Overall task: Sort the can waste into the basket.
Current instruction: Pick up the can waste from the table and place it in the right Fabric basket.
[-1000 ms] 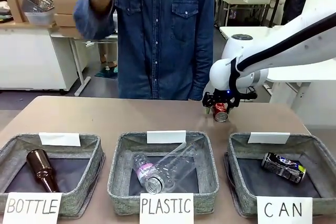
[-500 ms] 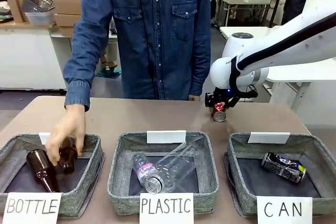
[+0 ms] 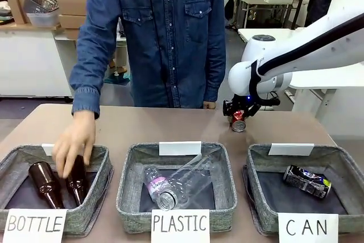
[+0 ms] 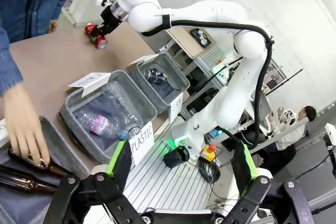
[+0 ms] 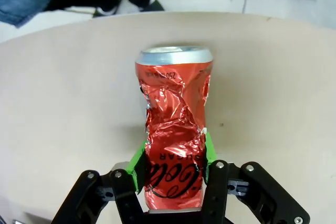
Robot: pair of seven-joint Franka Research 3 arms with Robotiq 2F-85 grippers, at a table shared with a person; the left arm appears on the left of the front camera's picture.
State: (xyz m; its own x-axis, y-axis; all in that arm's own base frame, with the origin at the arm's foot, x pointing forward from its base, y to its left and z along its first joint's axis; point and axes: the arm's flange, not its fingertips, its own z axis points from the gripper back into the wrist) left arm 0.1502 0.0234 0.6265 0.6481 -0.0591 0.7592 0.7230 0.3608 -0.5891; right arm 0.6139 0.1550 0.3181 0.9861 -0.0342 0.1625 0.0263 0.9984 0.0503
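Centrally, the right gripper (image 5: pixel 175 156) is clamped on the red can (image 5: pixel 175 129): its green pads (image 5: pixel 138 166) press both flanks of the crumpled waist, near the can's lower end. In the front view, the same gripper (image 3: pixel 239 119) holds the red can (image 3: pixel 238 122) at the far side of the table (image 3: pixel 148 126), beyond the grey basket (image 3: pixel 259 197) signed "CAN" and apart from it; whether the can clears the tabletop cannot be told. Inside that basket, the dark can (image 3: pixel 307 181) with yellow-green marks lies on its side on the dark floor.

From the left wrist camera, the left gripper (image 4: pixel 181 163) stands with its jaws spread wide and nothing between them; its green-edged fingers (image 4: pixel 118 156) frame the metal rails and the other arm's base.

At the left, the person's hand (image 3: pixel 74 143) rests on a brown bottle (image 3: pixel 75 180) in the basket marked "BOTTLE" (image 3: pixel 102 157), beside a second brown bottle (image 3: pixel 44 181). Clear plastic bottles (image 3: pixel 176 185) fill the middle basket marked "PLASTIC" (image 3: pixel 128 186).
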